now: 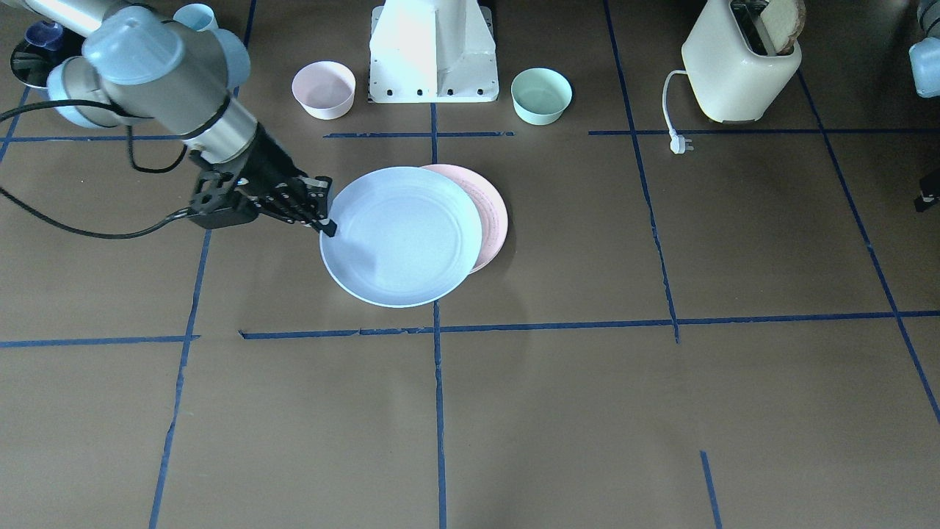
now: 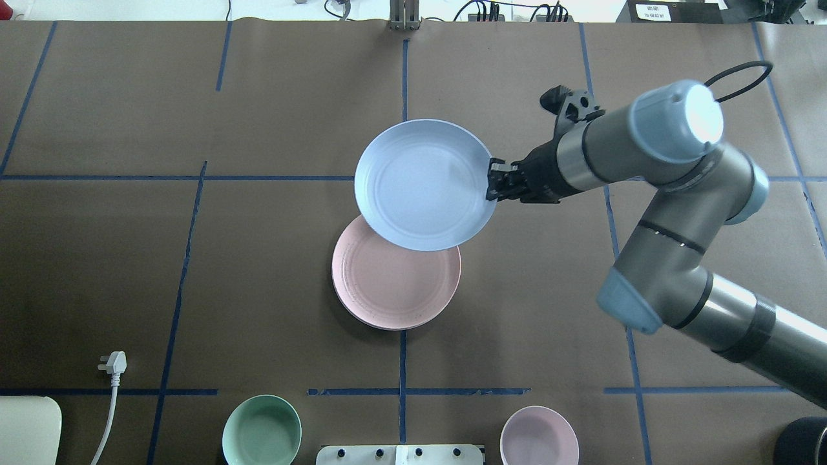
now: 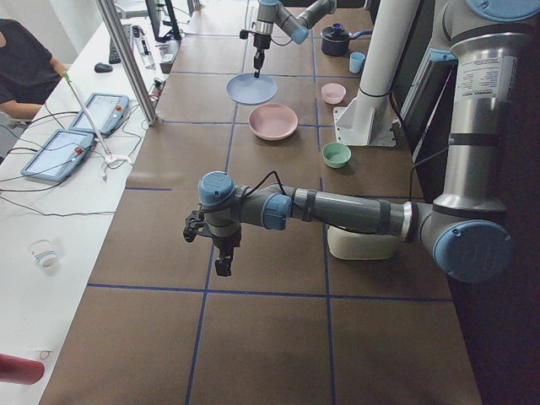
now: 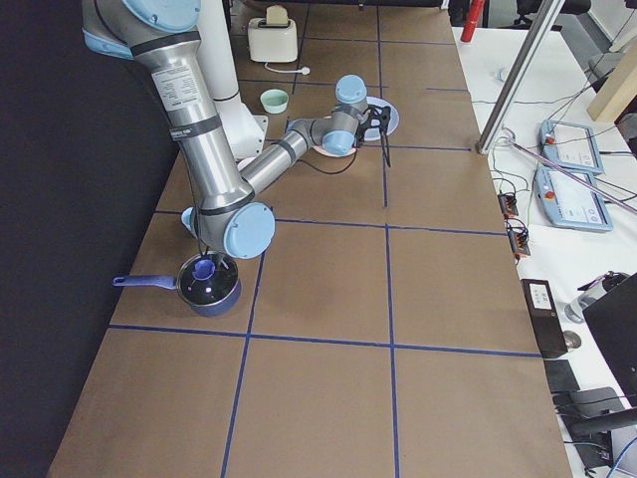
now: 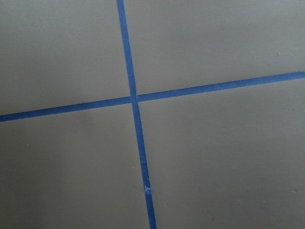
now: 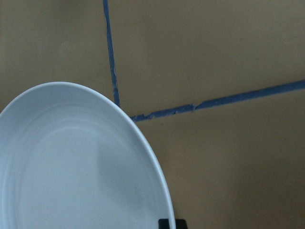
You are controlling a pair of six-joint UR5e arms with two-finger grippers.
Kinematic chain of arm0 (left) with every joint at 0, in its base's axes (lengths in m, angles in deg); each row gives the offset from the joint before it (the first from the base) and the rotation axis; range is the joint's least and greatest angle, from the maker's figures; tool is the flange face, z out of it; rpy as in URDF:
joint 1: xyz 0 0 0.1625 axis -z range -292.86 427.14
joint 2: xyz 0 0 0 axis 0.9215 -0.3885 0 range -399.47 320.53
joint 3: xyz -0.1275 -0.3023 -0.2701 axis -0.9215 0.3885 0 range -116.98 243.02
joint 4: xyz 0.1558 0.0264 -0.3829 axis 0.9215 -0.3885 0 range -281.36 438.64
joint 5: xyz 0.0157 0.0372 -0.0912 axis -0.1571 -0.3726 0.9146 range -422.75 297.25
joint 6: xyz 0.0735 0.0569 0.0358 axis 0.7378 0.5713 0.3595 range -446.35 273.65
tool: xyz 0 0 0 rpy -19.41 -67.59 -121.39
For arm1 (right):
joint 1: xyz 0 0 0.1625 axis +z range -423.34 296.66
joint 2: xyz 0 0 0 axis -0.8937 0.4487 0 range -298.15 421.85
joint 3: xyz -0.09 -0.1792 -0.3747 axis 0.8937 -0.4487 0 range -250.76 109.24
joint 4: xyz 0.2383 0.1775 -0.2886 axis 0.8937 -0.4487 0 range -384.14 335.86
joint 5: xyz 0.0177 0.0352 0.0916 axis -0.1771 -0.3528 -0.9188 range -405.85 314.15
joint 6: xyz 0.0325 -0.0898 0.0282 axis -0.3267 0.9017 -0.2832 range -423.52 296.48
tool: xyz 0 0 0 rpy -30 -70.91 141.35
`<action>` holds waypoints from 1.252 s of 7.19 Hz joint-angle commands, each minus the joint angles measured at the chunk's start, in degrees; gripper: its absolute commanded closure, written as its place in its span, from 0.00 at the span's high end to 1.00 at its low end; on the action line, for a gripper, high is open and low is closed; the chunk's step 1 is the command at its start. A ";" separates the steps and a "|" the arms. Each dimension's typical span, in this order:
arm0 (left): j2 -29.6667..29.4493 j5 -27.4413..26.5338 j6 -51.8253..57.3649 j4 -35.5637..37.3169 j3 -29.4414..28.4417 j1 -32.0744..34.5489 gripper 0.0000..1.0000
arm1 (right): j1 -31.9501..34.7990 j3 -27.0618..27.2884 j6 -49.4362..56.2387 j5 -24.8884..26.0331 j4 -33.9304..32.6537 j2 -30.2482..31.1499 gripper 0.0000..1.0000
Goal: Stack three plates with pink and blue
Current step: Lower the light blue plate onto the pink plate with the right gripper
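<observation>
Brown table [image 1: 587, 404] | right tool [image 1: 329, 227] clamps blue plate [image 1: 400, 239] rim | left tool [image 3: 223, 267] empty, open/closed state unclear

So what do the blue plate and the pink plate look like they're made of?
Blue plate: probably matte plastic or a fibre composite. It shows no glare, has faint moulded concentric rings, and the right gripper holds it by the rim alone, which suggests it is light. Pink plate: seemingly the same material, with a dull finish and the same rings. Matte ceramic cannot be ruled out by look.
</observation>
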State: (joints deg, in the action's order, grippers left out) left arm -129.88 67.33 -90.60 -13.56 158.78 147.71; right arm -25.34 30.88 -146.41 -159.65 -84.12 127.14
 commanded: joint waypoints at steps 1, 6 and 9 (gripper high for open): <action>-0.03 0.00 0.03 0.09 -0.31 0.03 1.00 | -6.52 0.05 -0.17 7.09 -2.42 -1.04 0.00; -0.03 0.00 0.03 0.00 -0.31 0.03 1.00 | -10.66 0.05 -0.17 9.21 -2.51 -0.16 0.02; -0.03 0.00 0.03 0.00 -0.31 0.03 1.00 | -10.40 1.28 -0.08 8.16 -2.42 0.46 1.00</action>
State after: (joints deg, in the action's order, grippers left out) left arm -129.91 67.33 -90.57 -13.56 158.47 147.73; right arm -35.88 31.59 -146.50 -151.27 -86.59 127.23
